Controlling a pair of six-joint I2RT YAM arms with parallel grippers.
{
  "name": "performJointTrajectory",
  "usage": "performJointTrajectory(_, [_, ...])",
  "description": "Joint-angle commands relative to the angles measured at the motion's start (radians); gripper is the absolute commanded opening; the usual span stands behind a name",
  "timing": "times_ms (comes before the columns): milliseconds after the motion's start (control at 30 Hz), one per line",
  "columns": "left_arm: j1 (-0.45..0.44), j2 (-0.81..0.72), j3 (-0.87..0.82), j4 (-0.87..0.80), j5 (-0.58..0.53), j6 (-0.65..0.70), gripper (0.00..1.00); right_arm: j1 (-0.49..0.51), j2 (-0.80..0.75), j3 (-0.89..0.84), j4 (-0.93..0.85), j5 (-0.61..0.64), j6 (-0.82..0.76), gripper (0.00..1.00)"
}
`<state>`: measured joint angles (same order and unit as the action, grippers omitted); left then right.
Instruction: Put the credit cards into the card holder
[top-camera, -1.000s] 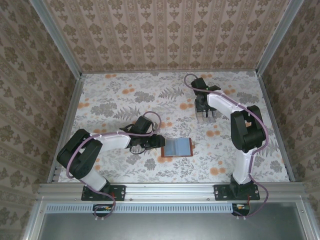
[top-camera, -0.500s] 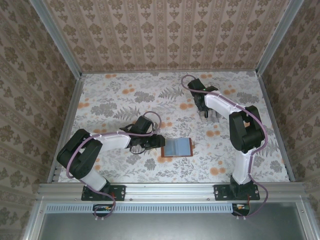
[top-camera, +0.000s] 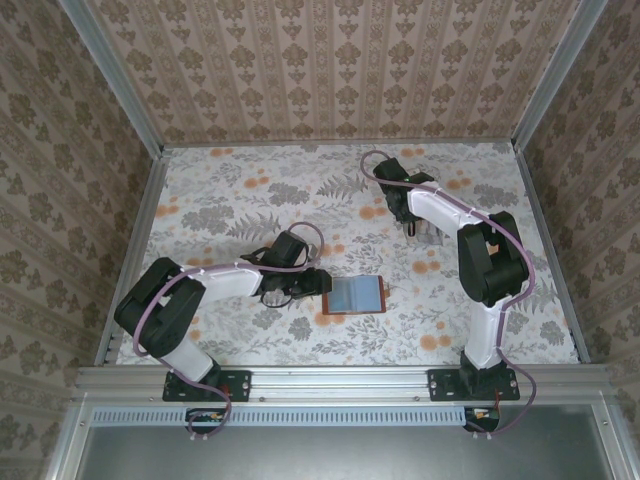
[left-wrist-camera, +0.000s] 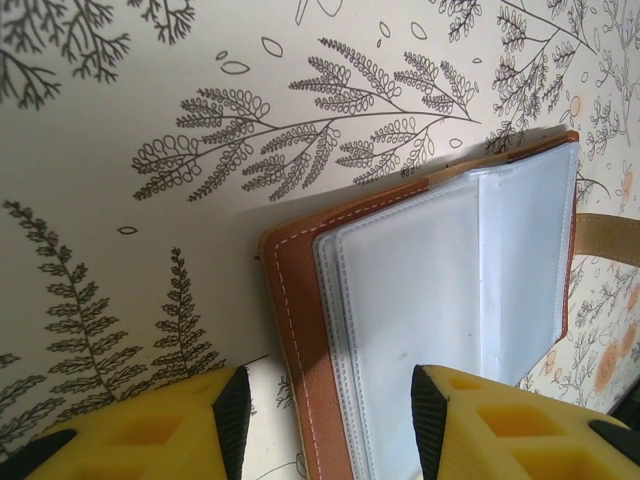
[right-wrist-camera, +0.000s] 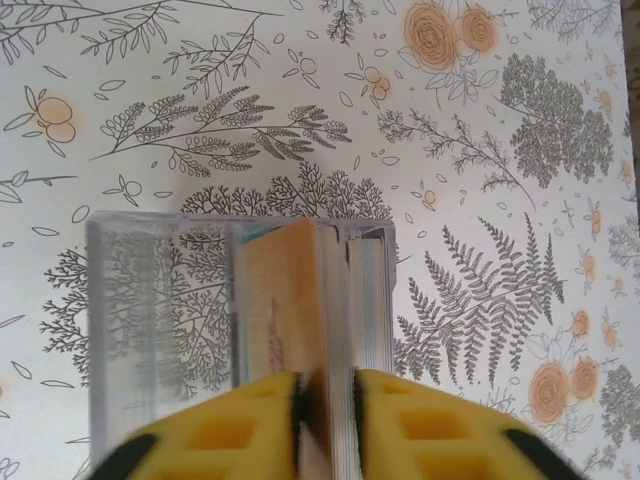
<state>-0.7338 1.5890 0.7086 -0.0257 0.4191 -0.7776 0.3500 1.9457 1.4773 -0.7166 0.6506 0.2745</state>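
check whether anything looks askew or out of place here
Nothing stands out. The card holder lies open, and the credit cards stand on edge in the clear tray, with the right claw pinching them.

table (top-camera: 230, 190): floral top | wallet (top-camera: 355, 295): lies open, near middle | clear tray (right-wrist-camera: 150, 300): stands farther back right, well apart from wallet

The card holder (top-camera: 353, 296) lies open and flat near the middle of the bench (top-camera: 230, 185). Its outside is reddish-brown leather, and its cloudy clear sleeves face up. The credit cards (right-wrist-camera: 330, 280), a thin pack with pale edges, stand on edge in a clear tray (right-wrist-camera: 160, 300) farther back on the right.
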Motion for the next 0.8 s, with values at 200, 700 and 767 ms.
performJointTrajectory(200, [-0.01,-0.017,-0.002,-0.032,-0.01,0.002,0.49,0.011,-0.038,0.034,-0.052,-0.027,-0.001,0.02])
performJointTrajectory(700, [-0.003,-0.076,0.0,-0.144,-0.036,0.051,0.5,0.083,-0.334,-0.141,0.033,-0.444,0.131,0.0])
performJointTrajectory(767, [-0.001,-0.08,0.0,-0.151,-0.03,0.058,0.5,0.083,-0.401,-0.235,0.088,-0.599,0.12,0.0])
